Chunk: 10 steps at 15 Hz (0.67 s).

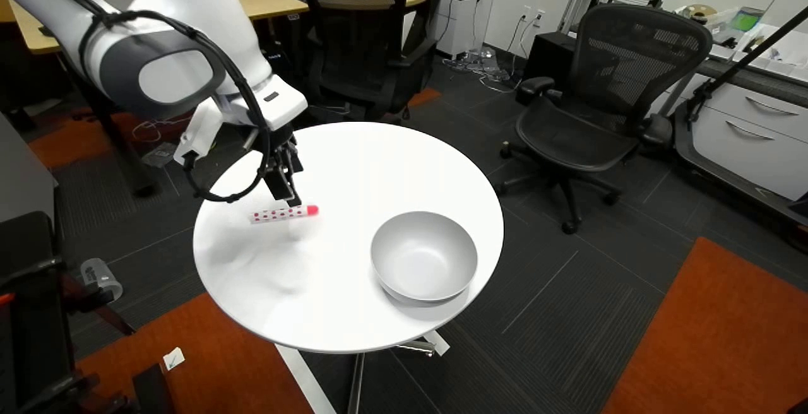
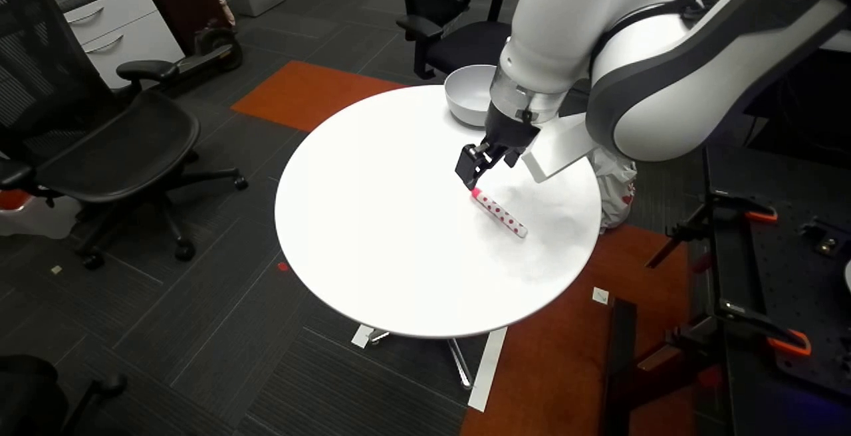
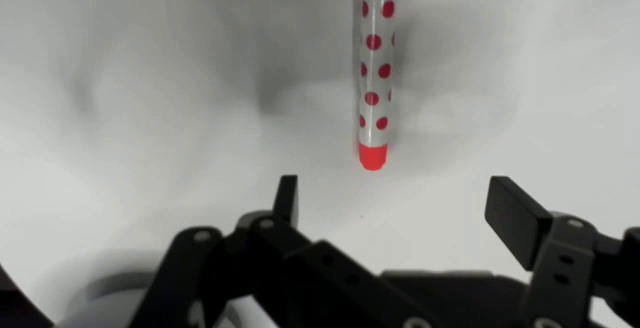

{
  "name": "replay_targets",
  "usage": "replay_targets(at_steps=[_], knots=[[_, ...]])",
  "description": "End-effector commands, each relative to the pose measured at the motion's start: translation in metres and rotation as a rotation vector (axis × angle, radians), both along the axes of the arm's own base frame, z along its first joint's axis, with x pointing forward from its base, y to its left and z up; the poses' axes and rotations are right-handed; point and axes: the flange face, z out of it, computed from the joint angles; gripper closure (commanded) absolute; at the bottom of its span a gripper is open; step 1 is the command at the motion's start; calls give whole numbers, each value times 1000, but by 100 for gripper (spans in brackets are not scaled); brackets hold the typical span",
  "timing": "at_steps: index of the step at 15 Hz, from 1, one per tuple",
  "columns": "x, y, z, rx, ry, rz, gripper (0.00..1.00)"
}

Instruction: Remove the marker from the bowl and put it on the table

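Fingers (image 3: 515, 218) nearest in wrist view: released, spread wide. Marker (image 3: 376, 70) lies on the worktop (image 1: 366, 161): slim stick, white body, red dots, red tip. Wrist view crops its other end; both exterior views get full length. In an exterior view the grey bowl (image 1: 424, 256) shows its whole rim, marker outside it; in an exterior view the arm (image 2: 558, 24) covers part of the bowl.

The marker (image 1: 284, 214) and the bowl (image 1: 424, 256) sit well apart on the desk (image 1: 360, 168) over there, the marker to the left in an exterior view, the fingers (image 3: 516, 222) above the desk near its end.
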Motion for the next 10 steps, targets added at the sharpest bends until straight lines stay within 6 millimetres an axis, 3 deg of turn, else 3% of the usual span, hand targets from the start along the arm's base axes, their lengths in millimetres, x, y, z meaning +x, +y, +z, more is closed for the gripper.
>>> replay_targets(at_steps=[1,4,5,7,10], knots=[[-6,7,43,50,-15,-20,0],[-6,13,64,75,-17,-24,0],[4,12,47,50,-31,-21,0],[3,15,58,59,-32,-19,0],[1,13,58,60,-30,-22,0]])
